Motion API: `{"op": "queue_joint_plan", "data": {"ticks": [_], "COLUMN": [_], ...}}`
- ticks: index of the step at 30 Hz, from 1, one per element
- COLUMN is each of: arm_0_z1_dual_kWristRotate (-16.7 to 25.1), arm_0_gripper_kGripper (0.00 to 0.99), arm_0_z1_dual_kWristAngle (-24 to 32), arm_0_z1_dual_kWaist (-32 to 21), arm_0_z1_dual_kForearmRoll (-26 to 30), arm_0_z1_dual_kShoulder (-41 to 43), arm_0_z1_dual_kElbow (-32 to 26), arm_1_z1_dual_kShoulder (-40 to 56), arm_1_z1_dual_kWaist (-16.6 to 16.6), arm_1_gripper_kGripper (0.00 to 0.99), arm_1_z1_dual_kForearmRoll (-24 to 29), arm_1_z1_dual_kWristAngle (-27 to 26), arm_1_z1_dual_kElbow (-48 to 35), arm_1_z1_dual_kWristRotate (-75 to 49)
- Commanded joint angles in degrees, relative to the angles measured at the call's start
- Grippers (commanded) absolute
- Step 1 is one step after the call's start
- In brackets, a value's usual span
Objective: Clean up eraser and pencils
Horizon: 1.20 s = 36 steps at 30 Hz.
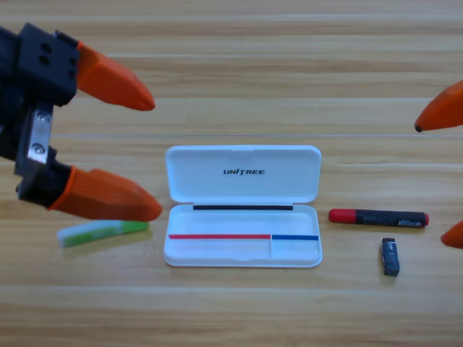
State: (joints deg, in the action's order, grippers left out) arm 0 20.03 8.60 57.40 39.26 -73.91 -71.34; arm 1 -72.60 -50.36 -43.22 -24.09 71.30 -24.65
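The left gripper (148,155) has its jaws wide apart, and the green pencil (101,233) lies sideways just under its lower jaw, much nearer this arm than the right gripper (452,170), also wide.

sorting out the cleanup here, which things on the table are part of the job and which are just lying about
Part of the job:
- eraser
- green pen
- red-and-black pen
- open white case, probably where they go

Just lying about:
- nothing else; only the table and the waiting left gripper and right gripper
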Motion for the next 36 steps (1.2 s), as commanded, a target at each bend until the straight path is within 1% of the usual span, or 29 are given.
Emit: {"op": "queue_joint_plan", "data": {"ticks": [1, 7, 9, 11, 13, 15, 17, 20, 22, 24, 27, 30, 32, 34, 36], "arm_0_z1_dual_kWristRotate": [0.7, 0.7, 1.2, 2.2, 2.8, 5.0, 5.8, 8.4, 12.2, 14.3, 16.5, 17.6, 18.0, 18.2, 18.3], "arm_0_gripper_kGripper": [0.980, 0.980, 0.980, 0.980, 0.980, 0.980, 0.980, 0.980, 0.980, 0.979, 0.977, 0.977, 0.977, 0.977, 0.980], "arm_0_z1_dual_kWristAngle": [-2.0, -3.8, -6.1, -10.1, -14.5, -16.2, -16.3, -16.6, -17.7, -18.2, -18.5, -18.5, -18.5, -18.5, -18.6], "arm_0_z1_dual_kWaist": [1.0, 1.0, 1.0, 1.0, 0.3, -3.4, -6.9, -12.8, -16.2, -18.6, -21.3, -23.1, -23.9, -24.4, -24.4], "arm_0_z1_dual_kForearmRoll": [0.3, 0.7, 1.2, 2.2, 4.3, 7.8, 9.5, 9.5, 9.2, 9.4, 11.9, 12.2, 12.2, 12.0, 11.5], "arm_0_z1_dual_kShoulder": [-2.1, -2.3, -2.3, -2.4, -3.4, -5.3, -6.2, -6.6, -8.1, -10.5, -15.7, -20.0, -22.7, -25.1, -27.1], "arm_0_z1_dual_kElbow": [1.6, 0.9, 0.8, -0.1, -2.7, -7.0, -9.3, -10.0, -9.8, -10.4, -11.8, -10.4, -9.1, -7.8, -6.8], "arm_1_z1_dual_kShoulder": [1.6, 1.9, 2.3, 2.8, 3.4, 4.2, 5.0, 4.4, 2.6, 0.3, -2.9, -7.9, -11.4, -15.1, -18.2], "arm_1_z1_dual_kWaist": [-1.5, -1.5, -1.5, -1.5, -1.5, -0.5, 1.4, 3.7, 4.1, 4.2, 4.3, 4.3, 4.3, 5.3, 5.9], "arm_1_gripper_kGripper": [0.985, 0.985, 0.985, 0.985, 0.982, 0.980, 0.980, 0.979, 0.976, 0.973, 0.973, 0.973, 0.971, 0.971, 0.971], "arm_1_z1_dual_kForearmRoll": [1.2, 1.2, 1.2, 1.2, 1.2, 1.2, 1.2, 0.6, -1.9, -4.6, -5.4, -6.8, -6.7, -7.0, -7.0], "arm_1_z1_dual_kWristAngle": [-0.3, -0.3, -0.3, -0.3, 0.2, 3.4, 6.9, 12.4, 14.9, 17.6, 18.7, 19.6, 20.7, 20.7, 21.4], "arm_1_z1_dual_kElbow": [-1.6, -2.0, -2.3, -2.5, -2.0, -1.1, -0.8, -0.1, 1.3, 2.6, 1.4, 0.9, -0.2, -0.8, -1.3], "arm_1_z1_dual_kWristRotate": [0.3, 0.9, 1.7, 2.9, 4.7, 8.2, 11.0, 16.4, 19.7, 23.4, 28.8, 34.3, 40.0, 43.9, 45.1]}}
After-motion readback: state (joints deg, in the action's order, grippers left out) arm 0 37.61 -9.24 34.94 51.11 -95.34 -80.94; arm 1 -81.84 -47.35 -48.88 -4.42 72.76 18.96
